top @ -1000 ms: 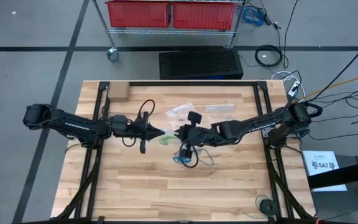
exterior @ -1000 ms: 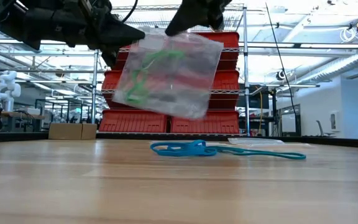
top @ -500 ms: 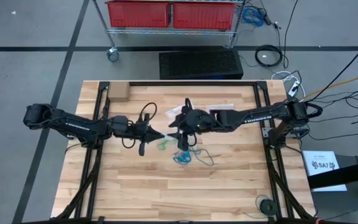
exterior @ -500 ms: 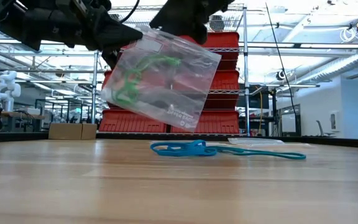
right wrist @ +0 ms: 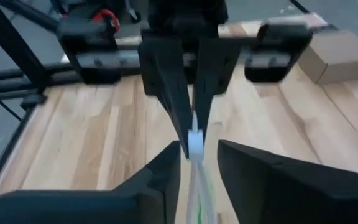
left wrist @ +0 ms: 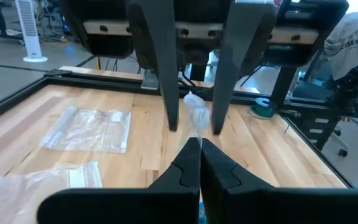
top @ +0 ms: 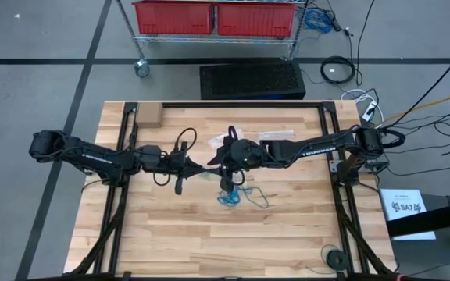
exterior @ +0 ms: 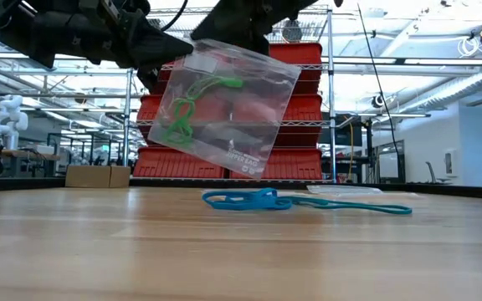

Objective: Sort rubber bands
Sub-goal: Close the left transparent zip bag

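Right gripper (top: pixel 223 156) has moved beside left gripper (top: pixel 204 167), bag (exterior: pixel 224 104) steadier.

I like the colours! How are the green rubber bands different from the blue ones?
The green rubber bands are inside a clear bag held up in the air, while the blue rubber bands lie loose on the wooden table. The green ones hang bunched at one side of the bag; the blue ones lie flat in a small heap. Both are thin stretchy loops.
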Available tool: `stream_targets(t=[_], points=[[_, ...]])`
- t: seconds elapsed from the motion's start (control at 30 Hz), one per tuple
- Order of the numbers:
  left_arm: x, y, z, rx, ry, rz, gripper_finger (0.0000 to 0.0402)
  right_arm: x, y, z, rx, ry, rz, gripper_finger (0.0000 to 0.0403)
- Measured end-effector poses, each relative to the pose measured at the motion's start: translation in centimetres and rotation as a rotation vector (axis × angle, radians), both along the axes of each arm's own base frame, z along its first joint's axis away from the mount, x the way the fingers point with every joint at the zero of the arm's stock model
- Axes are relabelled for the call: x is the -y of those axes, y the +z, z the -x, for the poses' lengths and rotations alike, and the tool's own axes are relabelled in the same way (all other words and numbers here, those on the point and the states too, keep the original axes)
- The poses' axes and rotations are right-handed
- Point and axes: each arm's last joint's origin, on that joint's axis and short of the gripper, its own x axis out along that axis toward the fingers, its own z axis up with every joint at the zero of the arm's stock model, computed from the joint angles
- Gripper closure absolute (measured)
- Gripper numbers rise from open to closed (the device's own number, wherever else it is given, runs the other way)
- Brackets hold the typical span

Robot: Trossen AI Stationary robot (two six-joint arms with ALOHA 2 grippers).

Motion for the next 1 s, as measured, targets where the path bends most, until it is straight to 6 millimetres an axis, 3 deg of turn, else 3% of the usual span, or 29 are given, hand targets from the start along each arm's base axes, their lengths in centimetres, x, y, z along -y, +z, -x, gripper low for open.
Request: stream_targets(t=[0.3, 1.0], points=[[-0.08, 0.00, -0.01, 0.000, 0.028, -0.002, 0.0401, 0.02, 0.05, -0.01, 0.004, 0.002, 0.021, 0.0394], [-0.12, 0.23, 0.11, 0.014, 0.041, -0.010, 0.0402, -0.43, -0.64, 0.52, -0.091, 0.004, 0.011, 0.0396]])
